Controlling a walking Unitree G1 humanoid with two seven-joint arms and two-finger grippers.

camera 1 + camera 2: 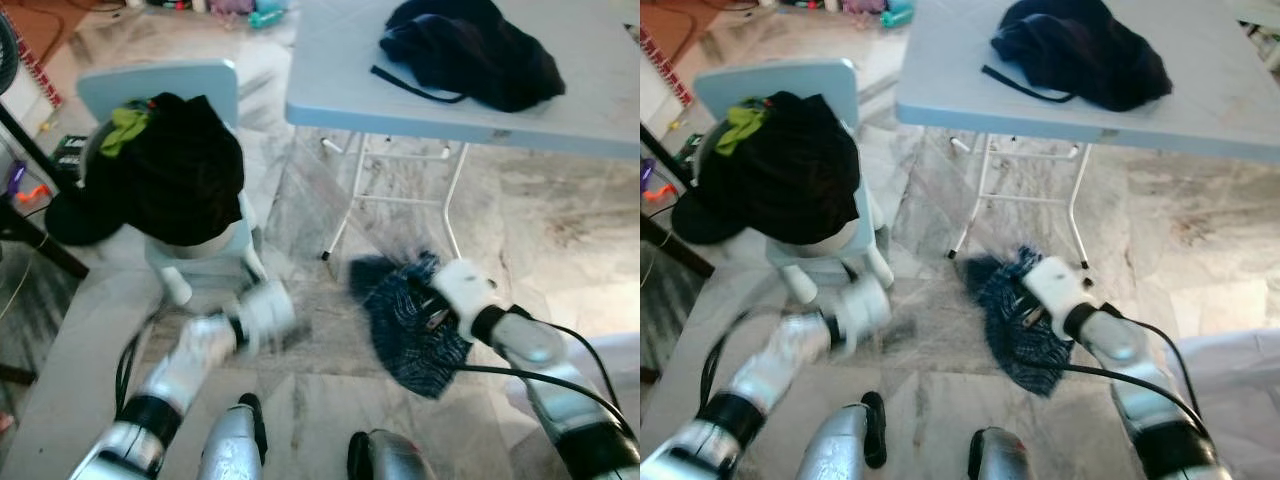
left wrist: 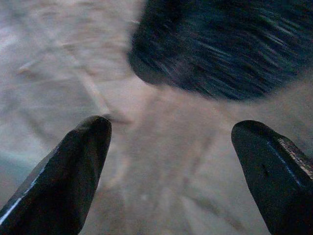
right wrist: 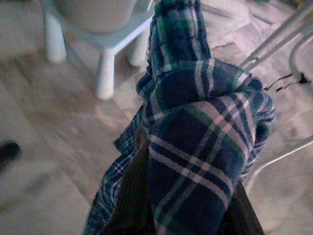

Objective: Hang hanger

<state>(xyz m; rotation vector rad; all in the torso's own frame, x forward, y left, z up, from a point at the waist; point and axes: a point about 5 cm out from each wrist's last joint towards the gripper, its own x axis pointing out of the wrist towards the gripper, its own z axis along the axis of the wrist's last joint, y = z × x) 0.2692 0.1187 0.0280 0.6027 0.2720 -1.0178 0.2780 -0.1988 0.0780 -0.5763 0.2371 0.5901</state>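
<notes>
- The plaid shirt (image 3: 195,147) hangs bunched over the right gripper (image 1: 432,300), held above the floor (image 1: 320,380) just in front of the folding table (image 1: 450,90).
- A brown, ribbed piece under the cloth in the right wrist view is a finger of the right gripper; the fabric covers too much to be sure of the hanger.
- The shirt is soft, light woven cotton in blue, green and white; it will sag and slide. The stiff hanger neck is the surer place to hold.
- The right fingers are buried in cloth, so I cannot tell how they stand.
- The left gripper (image 2: 166,161) is blurred over the marbled floor, jaws wide apart and empty.
- Dark clothes (image 1: 170,170) heap on a pale blue plastic chair (image 1: 160,85); another dark garment (image 1: 470,50) lies on the table.
</notes>
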